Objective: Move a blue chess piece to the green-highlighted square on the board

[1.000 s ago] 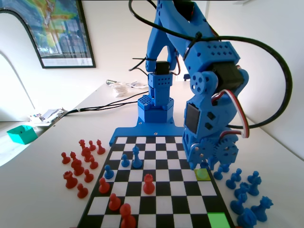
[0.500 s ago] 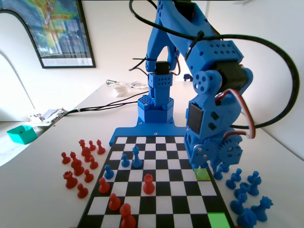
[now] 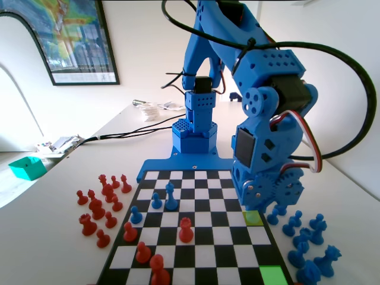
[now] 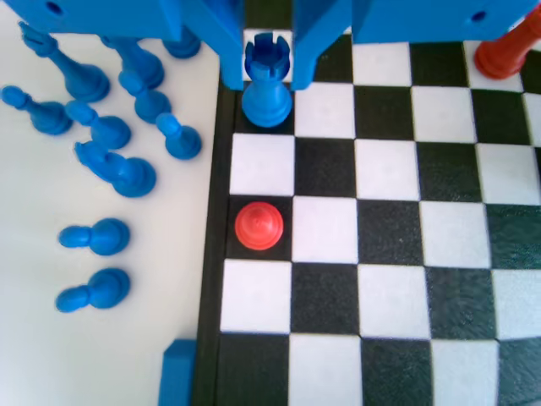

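blue chess piece, notched at the crown, upright on a dark edge square of the board, right between the jaws of the gripper; jaws hugging its head, cannot tell whether clamped or just short of contact. best to close squarely, lift straight up clear of the red pawn two squares beyond the fingertips, then carry to the green-highlighted square, well apart from the hand. left of the hand in the wrist view, loose blue pieces crowded on the white table; framed poster on the far wall.
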You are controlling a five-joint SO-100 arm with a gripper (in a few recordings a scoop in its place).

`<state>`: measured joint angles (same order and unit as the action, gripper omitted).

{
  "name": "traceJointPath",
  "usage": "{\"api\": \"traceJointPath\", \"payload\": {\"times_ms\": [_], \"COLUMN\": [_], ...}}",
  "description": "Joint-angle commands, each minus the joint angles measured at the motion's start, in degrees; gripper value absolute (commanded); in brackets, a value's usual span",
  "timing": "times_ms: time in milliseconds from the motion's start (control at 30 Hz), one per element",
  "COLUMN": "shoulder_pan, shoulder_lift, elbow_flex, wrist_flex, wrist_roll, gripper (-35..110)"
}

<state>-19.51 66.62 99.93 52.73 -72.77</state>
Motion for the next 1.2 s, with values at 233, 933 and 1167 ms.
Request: {"api": "traceJointPath", "payload": {"times_ms": [233, 933, 1167], "shoulder_pan": [-0.4, 3.8, 4.8], "shoulder_lift": [1.9, -7.5, -12.4], "elbow_flex": [-2.0, -30.8, -36.0], "wrist_flex": [1.4, 15.8, 17.2], "wrist_roll": [-2.2, 1.8, 2.5], "gripper": [1, 1, 1]}}
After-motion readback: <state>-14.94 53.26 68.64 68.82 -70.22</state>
